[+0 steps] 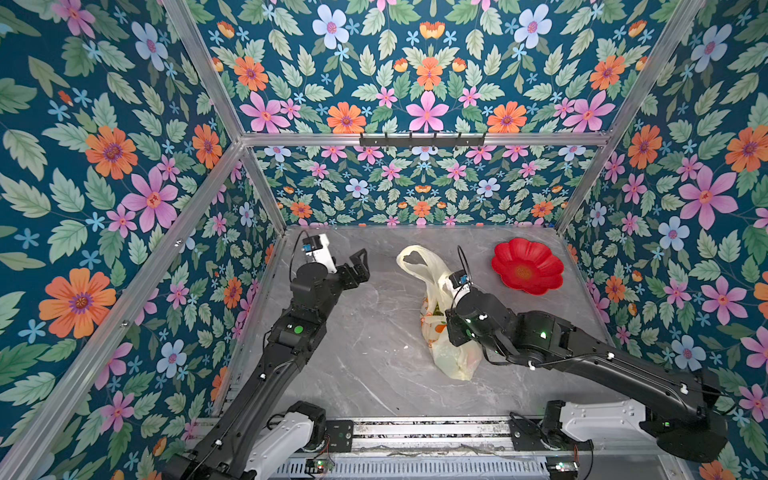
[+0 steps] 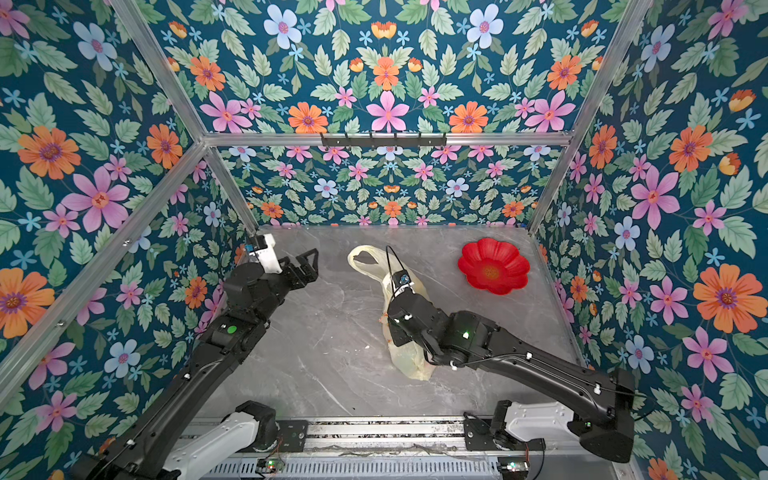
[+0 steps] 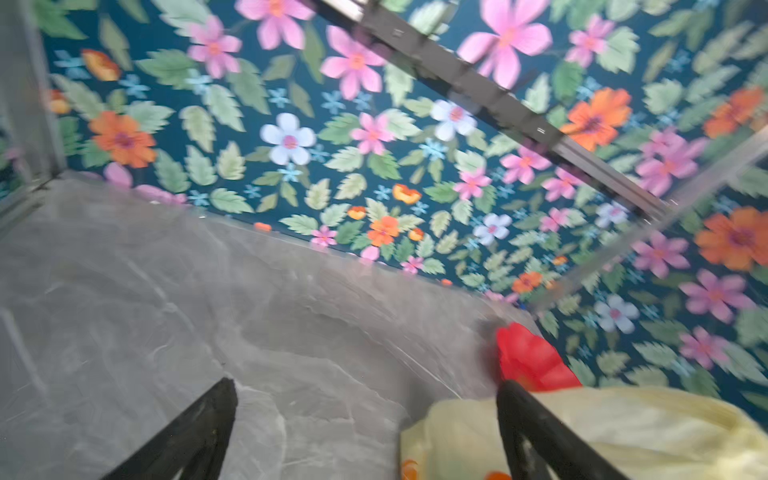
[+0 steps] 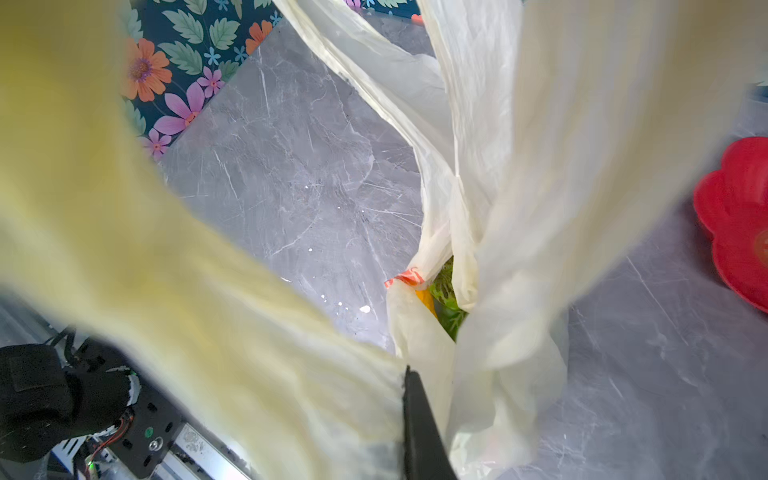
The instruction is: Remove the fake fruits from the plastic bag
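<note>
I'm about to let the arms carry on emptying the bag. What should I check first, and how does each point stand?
1. Right gripper shut on the bag: ok.
2. Left gripper open, holding nothing, beside the bag: ok.
3. Bag mouth wide enough to reach in: not ok, the film is bunched together.
4. Fruits identifiable: cannot tell, only a yellow and green glimpse shows inside.
5. Any fruit out on the table: not ok, none.
6. Plate clear of both arms: ok.
</note>
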